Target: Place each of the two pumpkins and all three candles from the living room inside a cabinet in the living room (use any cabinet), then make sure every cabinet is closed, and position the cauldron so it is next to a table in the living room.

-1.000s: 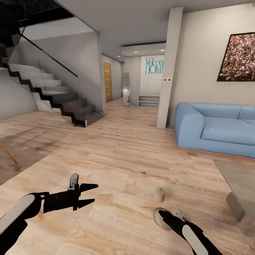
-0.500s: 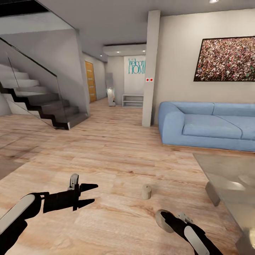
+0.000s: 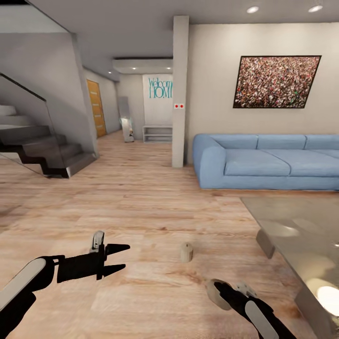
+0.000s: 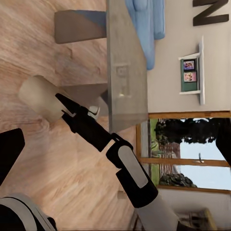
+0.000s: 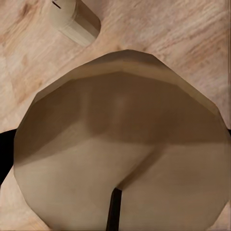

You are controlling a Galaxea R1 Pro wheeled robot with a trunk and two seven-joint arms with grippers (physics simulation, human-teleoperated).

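R gripper (image 3: 217, 291) holds a cream candle (image 5: 120, 154), prob. carrying it to the cabinet. L gripper (image 3: 118, 258) empty, fingers spread wide, held fwd over the plank floor (image 3: 141, 202). A 2nd candle (image 3: 187, 252) stands upright on floor, near glass table's (image 3: 301, 235) corner.

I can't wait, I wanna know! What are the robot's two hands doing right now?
Left gripper: open, holding nothing.
Right gripper: shut on a candle, while another candle stands on the floor.
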